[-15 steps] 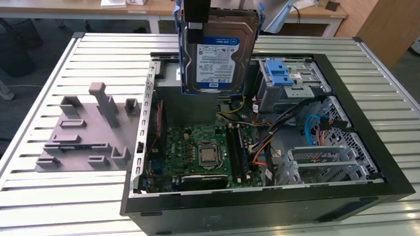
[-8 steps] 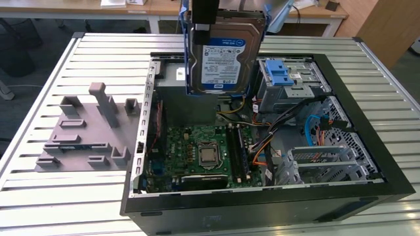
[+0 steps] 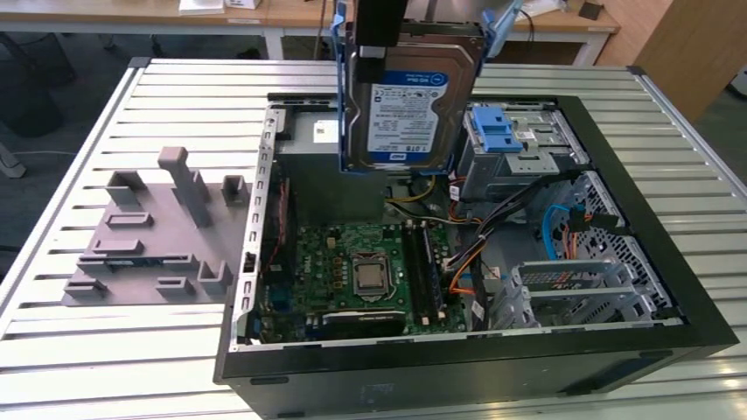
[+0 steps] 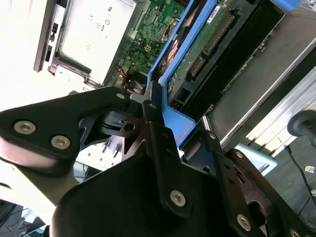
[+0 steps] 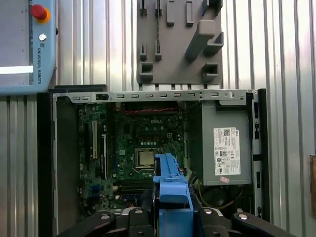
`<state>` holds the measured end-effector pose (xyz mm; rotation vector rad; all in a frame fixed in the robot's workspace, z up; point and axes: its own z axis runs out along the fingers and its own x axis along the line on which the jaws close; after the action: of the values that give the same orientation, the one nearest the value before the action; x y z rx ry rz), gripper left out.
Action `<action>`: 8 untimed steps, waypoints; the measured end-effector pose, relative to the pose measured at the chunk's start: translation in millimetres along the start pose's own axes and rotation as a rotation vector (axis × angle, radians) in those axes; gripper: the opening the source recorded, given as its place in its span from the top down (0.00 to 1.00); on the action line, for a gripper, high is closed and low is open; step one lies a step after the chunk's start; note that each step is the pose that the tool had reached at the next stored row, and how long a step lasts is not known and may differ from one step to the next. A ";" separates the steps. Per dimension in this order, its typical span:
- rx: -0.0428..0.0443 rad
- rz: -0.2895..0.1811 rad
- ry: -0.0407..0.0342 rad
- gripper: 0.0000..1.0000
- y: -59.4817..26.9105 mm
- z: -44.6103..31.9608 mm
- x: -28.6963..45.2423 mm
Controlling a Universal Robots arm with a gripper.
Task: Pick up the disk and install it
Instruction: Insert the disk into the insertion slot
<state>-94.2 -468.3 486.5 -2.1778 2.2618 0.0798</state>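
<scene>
Above the open case [image 3: 467, 372], the silver, blue-labelled disk [image 3: 411, 96] hangs upright, its blue carrier pinched by the gripper [image 5: 171, 213].

A slatted metal table [image 3: 117, 367] fills the foreground; pale wooden desks [image 3: 292, 16] behind; dark floor [image 3: 30, 192].

The disk [image 3: 408, 96] hangs in open air above the case [image 3: 467, 376]. Down inside, the grey power box [image 5: 202, 148] and the drive cage [image 3: 526, 149] stand tall. Loose wires [image 3: 543, 223] crowd the gap by the cage. The flat green board [image 3: 362, 262] has room above it.
</scene>
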 end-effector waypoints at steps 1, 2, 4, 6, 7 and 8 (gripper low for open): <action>0.0001 0.000 -0.0001 0.63 -0.6 0.0 1.4; 0.0000 0.000 0.0000 0.63 -1.0 -0.1 2.6; 0.0000 0.000 0.0000 0.63 -1.5 -0.1 5.0; 0.0000 0.000 0.0001 0.63 -1.7 -0.2 8.3; 0.0000 0.000 0.0001 0.63 -1.8 -0.2 10.4; 0.0000 0.000 0.0000 0.63 -1.9 -0.2 12.5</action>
<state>-92.7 -480.9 486.2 -2.1780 2.2617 0.0798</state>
